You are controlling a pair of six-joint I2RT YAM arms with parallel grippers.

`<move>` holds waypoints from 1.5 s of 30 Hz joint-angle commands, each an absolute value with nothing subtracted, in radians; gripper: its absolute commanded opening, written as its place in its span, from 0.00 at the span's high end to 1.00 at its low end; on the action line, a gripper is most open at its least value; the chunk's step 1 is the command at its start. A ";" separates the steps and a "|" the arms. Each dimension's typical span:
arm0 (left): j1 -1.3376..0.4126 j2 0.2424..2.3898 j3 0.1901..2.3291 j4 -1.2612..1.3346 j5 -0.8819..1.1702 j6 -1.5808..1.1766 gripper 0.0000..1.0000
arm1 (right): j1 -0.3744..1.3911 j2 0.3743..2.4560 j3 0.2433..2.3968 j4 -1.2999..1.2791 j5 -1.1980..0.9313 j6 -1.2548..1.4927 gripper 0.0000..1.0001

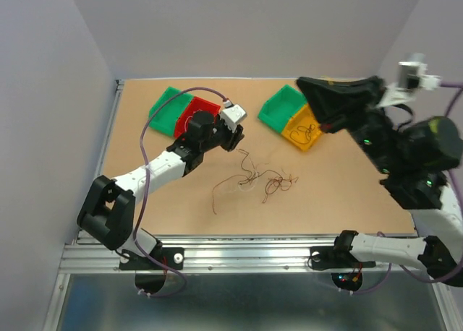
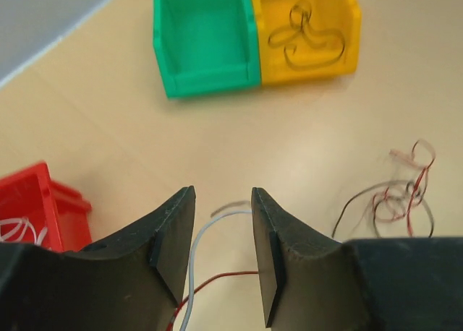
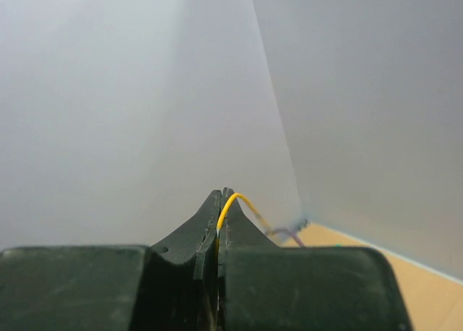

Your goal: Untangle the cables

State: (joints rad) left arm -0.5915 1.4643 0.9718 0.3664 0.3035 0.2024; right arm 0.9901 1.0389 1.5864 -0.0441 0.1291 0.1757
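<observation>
right gripper [image 3: 221, 194] pinches yellow wire [image 3: 236, 195] (wrist view only)

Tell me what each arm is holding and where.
Right fingers are shut on a yellow wire, pinched at their very tips. Left fingers stand open around a white wire and a red wire, gripping neither.

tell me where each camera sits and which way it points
Top external: above and behind both arms, both in view, looking down on the table.
Left wrist: on that wrist, aimed down past the parted left end effector at loose cables.
Right wrist: raised, facing the wall; the right end effector pinches a yellow cable.
Top and left wrist share the yellow bin.
</observation>
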 commanded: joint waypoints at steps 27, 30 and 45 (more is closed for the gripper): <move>-0.595 0.890 0.885 0.164 0.345 0.368 0.23 | 0.996 1.042 1.603 -0.028 0.239 0.161 0.99; -0.594 0.871 0.855 0.167 0.516 0.387 0.25 | 0.996 1.057 1.605 -0.025 0.244 0.158 0.99; -0.594 0.902 0.937 0.056 0.176 0.320 0.12 | 0.996 1.080 1.608 -0.023 0.330 0.130 0.99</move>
